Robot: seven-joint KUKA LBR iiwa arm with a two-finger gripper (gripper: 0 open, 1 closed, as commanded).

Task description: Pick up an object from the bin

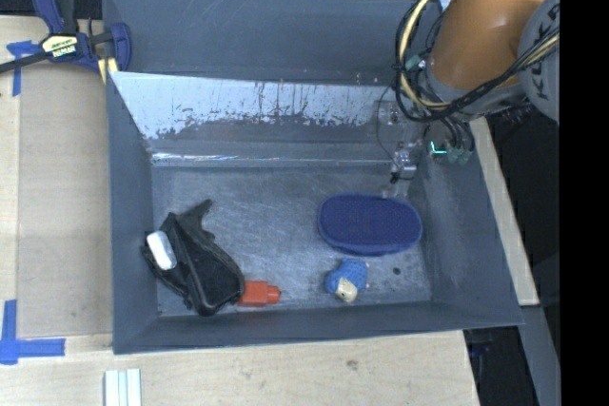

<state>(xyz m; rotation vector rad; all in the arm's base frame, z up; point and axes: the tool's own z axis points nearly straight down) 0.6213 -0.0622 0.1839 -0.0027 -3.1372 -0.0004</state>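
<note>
My gripper [403, 168] hangs at the right rear of the bin, its fingertips just above the far right edge of a flat blue oval thing [369, 224] that lies on the bin floor. Nothing shows between the fingers. A small blue and cream lump [345, 281] sits in front of the oval, near the front wall.
At the front left lies a black floppy thing [202, 261] with a white piece [159, 251] on its left end and a small orange-red piece [259, 294] at its right. The arm with its orange cover and cables comes in over the bin's right rim.
</note>
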